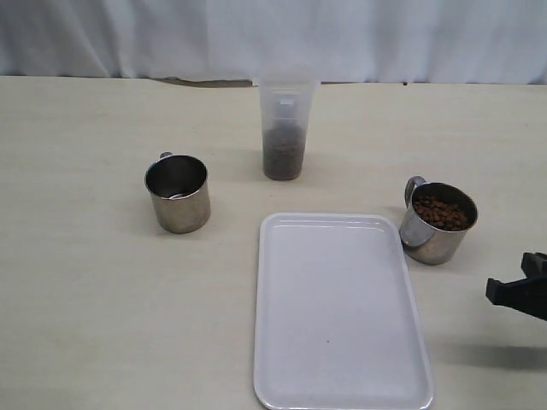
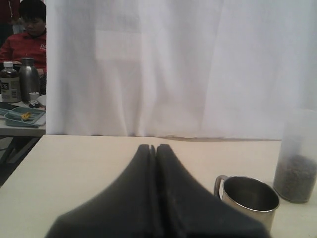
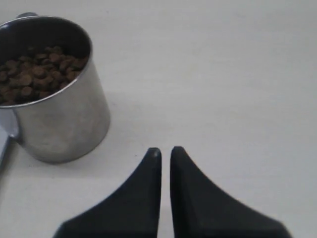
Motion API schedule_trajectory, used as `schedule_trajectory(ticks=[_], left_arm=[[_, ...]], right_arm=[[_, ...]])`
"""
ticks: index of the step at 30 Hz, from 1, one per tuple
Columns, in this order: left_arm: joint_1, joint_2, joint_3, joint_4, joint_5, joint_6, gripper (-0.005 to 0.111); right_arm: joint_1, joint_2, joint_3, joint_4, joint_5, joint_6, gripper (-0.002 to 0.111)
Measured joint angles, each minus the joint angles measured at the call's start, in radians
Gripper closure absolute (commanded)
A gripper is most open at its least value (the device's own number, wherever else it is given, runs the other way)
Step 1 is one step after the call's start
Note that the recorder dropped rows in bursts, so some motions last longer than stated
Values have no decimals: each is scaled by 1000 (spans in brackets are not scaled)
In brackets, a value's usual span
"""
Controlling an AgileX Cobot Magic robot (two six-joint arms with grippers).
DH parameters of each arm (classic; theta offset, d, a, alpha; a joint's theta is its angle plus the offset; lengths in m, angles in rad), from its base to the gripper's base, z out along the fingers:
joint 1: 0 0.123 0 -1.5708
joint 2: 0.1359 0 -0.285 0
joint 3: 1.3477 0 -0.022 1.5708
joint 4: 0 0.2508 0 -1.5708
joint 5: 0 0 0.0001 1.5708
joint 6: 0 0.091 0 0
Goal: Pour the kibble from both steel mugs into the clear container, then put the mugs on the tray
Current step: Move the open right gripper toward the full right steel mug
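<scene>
Your right claw sits closed and empty near the full mug; open it wide, grip squarely, and keep level until over the container.

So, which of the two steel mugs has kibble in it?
The steel mug right of the tray: brown kibble fills it. The other mug, left of the tray, is empty.

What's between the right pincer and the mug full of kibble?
Nothing: only bare table separates the right pincer from the full steel mug, shown in the right wrist view.
</scene>
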Motion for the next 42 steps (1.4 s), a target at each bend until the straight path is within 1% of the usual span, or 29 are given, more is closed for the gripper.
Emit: schedule_trajectory(ticks=[6, 8, 11, 16, 25, 27, 29, 31, 34, 35, 36, 38, 42], left_arm=[[0, 0, 0, 0, 0, 0, 107], [0, 0, 0, 0, 0, 0, 107], [0, 0, 0, 0, 0, 0, 107], [0, 0, 0, 0, 0, 0, 107], [0, 0, 0, 0, 0, 0, 107], [0, 0, 0, 0, 0, 0, 107], [0, 0, 0, 0, 0, 0, 107], [0, 0, 0, 0, 0, 0, 107], [0, 0, 0, 0, 0, 0, 107], [0, 0, 0, 0, 0, 0, 107], [0, 0, 0, 0, 0, 0, 107], [0, 0, 0, 0, 0, 0, 107], [0, 0, 0, 0, 0, 0, 107]], right_arm=[[0, 163, -4, -62, -136, 14, 103], [0, 223, -15, -101, -199, 16, 103], [0, 296, -46, -176, -243, 16, 103], [0, 358, -87, -277, -261, 16, 103], [0, 360, -89, -358, -223, 16, 103], [0, 360, -89, -362, -221, 16, 102], [0, 360, -89, -362, -220, 16, 95], [0, 360, -93, -362, -220, 25, 83], [0, 360, -97, -364, -222, 42, 55], [0, 360, -97, -364, -224, 57, 48], [0, 360, -97, -364, -224, 66, 43], [0, 360, -97, -368, -224, 74, 40], [0, 360, -97, -371, -224, 79, 40]])
